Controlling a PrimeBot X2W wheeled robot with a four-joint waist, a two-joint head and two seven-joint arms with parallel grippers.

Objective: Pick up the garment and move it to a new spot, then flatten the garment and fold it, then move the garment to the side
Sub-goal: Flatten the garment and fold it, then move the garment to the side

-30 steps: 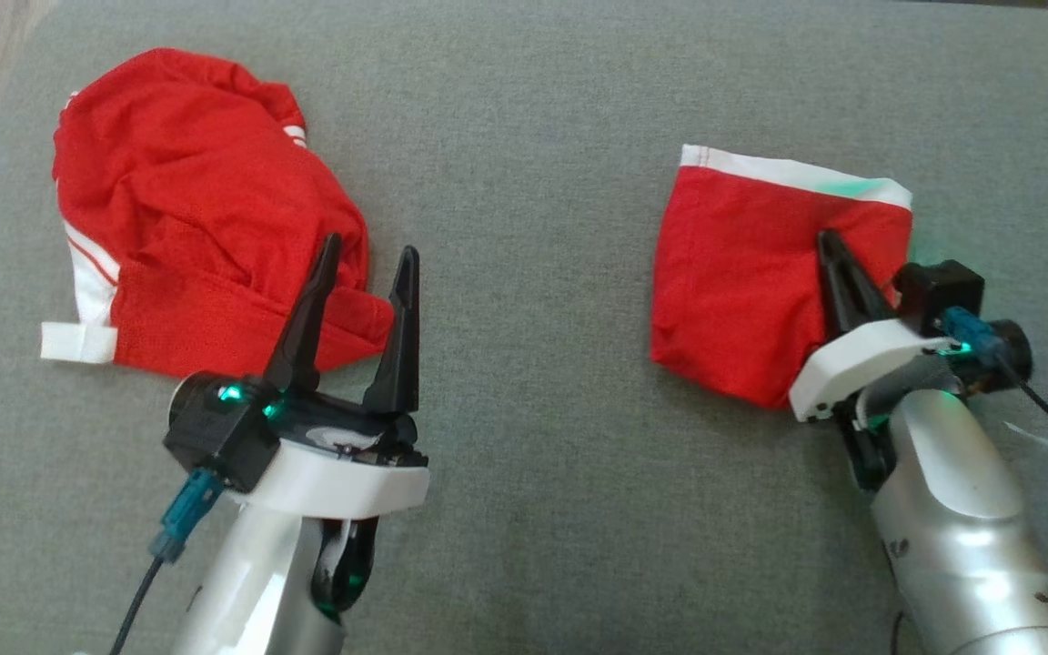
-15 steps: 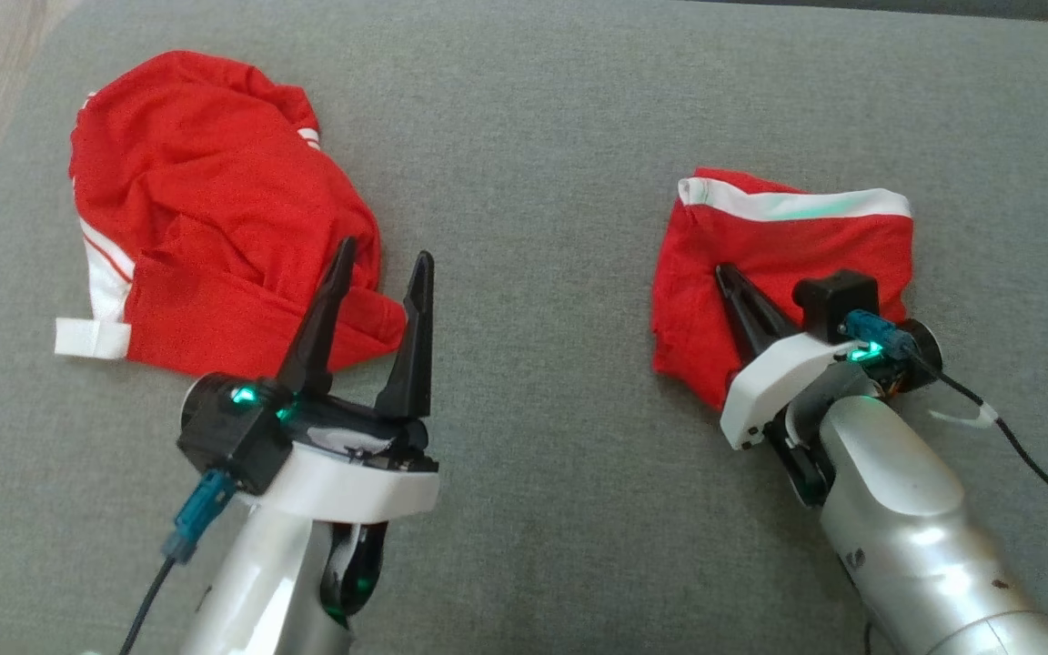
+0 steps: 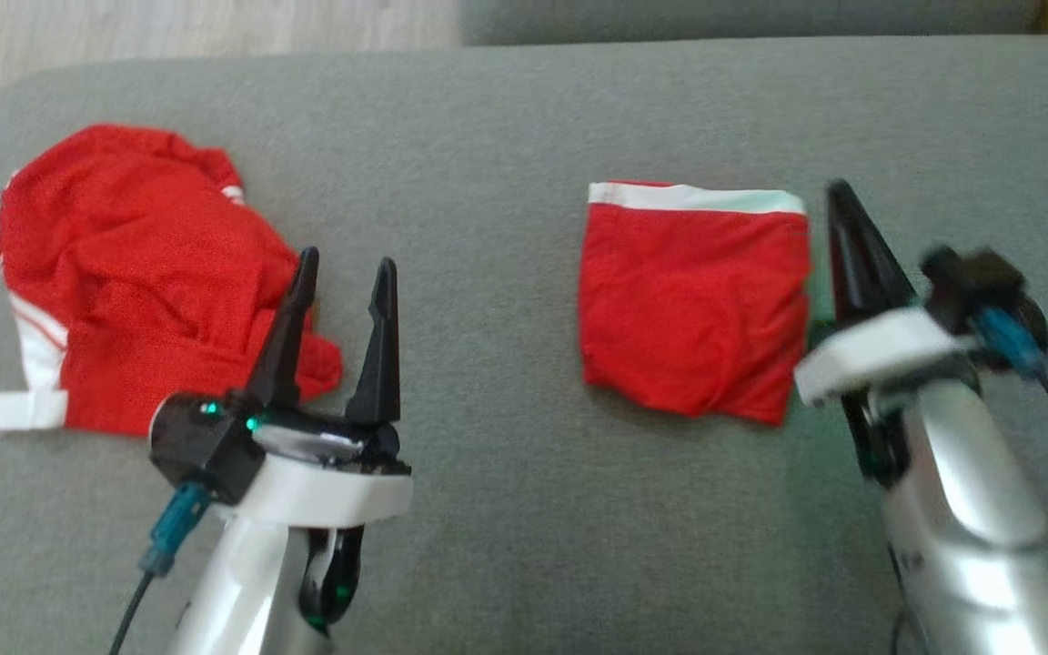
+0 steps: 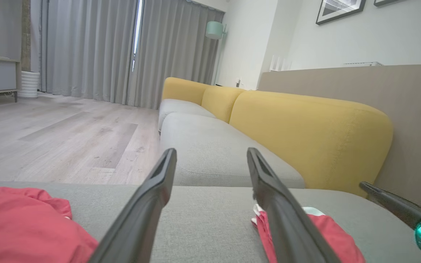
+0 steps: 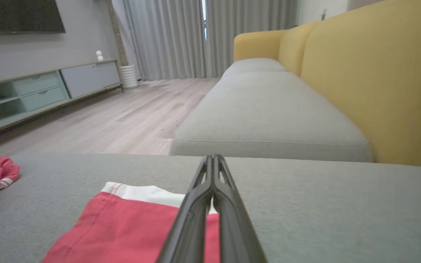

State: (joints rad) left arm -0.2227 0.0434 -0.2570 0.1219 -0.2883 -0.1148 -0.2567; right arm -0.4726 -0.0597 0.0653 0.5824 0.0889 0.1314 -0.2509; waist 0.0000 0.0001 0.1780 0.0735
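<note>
Two red garments on the grey cushion point(image 3: 506, 136), one arm beside each.
Toward the cushion's left edge lies the crumpled red garment point(image 3: 142, 282), bunched up, with a white band at its near left corner. It looks thin, soft and light, so it will likely sag and slip when lifted; better to pinch it at that band or an outer hem than in the heap. The left gripper point(image 3: 347, 264) hovers at its right fringe, fingers pointing toward the far edge, jaws spread wide and holding nothing. Right of the cushion's middle, the folded red garment point(image 3: 692, 300) lies flat and square, white band along its far side, seemingly finished. The right gripper point(image 3: 841, 196) stands just beside its right edge, fingers pointing the same way, jaws pressed together and empty.
</note>
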